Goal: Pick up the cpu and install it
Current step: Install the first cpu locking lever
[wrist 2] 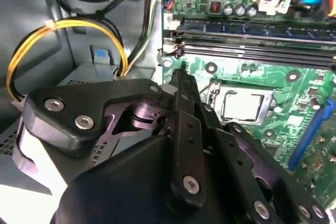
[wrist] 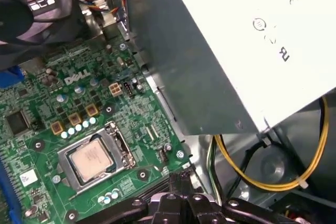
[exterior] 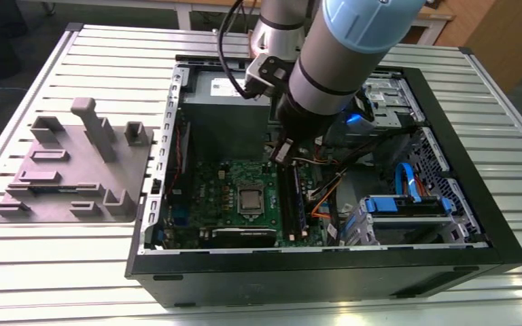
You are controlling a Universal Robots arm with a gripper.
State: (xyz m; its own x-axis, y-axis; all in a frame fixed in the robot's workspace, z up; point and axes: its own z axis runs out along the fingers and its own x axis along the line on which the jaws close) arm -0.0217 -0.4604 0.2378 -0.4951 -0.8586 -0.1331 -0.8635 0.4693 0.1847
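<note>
we see the small square silver-topped cpu (exterior: 250, 199) (wrist 2: 241, 106) (wrist: 91, 159) seated in its socket on the green motherboard (exterior: 234, 178) — our black gripper (wrist 2: 181, 85) hovers just beside that socket, fingers drawn together, holding nothing.

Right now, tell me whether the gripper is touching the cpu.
Apart. In the second wrist view the gripper stands beside the cpu, with bare green board between them.
</note>
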